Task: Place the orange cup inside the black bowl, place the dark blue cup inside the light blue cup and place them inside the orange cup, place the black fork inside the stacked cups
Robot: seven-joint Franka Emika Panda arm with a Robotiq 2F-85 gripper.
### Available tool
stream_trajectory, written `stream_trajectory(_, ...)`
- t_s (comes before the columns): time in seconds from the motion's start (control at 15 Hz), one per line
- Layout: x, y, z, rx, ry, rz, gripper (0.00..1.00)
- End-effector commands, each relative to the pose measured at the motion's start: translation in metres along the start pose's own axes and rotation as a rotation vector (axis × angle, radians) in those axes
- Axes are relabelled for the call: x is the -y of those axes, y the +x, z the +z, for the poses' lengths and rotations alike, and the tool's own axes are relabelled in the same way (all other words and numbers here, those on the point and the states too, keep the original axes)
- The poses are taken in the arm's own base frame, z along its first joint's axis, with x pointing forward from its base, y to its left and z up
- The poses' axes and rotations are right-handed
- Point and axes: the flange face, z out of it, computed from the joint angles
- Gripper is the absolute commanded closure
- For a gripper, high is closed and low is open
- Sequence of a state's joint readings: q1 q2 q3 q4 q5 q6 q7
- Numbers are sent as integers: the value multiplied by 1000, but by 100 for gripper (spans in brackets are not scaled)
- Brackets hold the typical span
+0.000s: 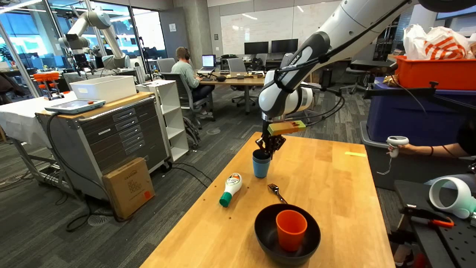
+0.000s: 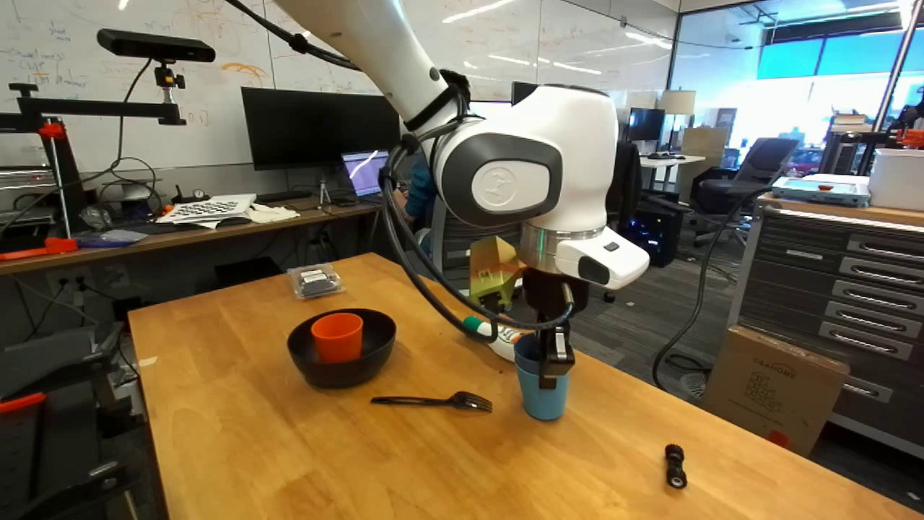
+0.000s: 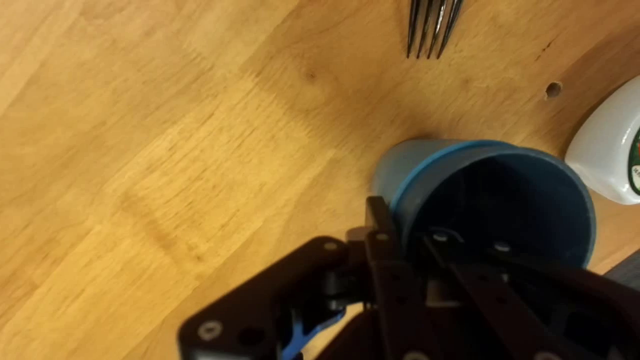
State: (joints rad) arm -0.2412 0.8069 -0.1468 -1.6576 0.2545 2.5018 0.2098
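Done: orange cup point(image 2: 337, 341) in bowl point(image 2: 325, 374), well off from gripper point(image 3: 406, 234); dk blue cup point(image 3: 505, 205) in lt blue cup point(image 1: 261, 169), gripper pinching both walls. Left: nest pair in orange cup, then fork point(image 2: 422, 401), lying near gripper twd bowl.

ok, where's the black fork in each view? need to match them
Exterior view: black fork in lower half, right of centre, handle partly behind the black bowl.
Exterior view: black fork below centre, nearly horizontal.
Wrist view: only tines, top edge, right of centre.
Shared landmark: light blue cup; tines point roughly toward it.
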Motion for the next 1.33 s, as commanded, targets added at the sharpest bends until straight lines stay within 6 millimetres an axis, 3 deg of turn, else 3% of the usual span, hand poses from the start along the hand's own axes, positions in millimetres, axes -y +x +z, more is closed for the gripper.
stream_trajectory(0.0,11,-9,-12,-13,3,-7,98)
stream_trajectory(0.27,25,-29,-35,11,20,-34,98)
stream_trajectory(0.47,42,-55,-63,29,48,-87,98)
stream_trajectory(0.87,78,-144,-108,119,104,-314,98)
stream_trajectory(1.27,98,-232,-120,223,94,-540,98)
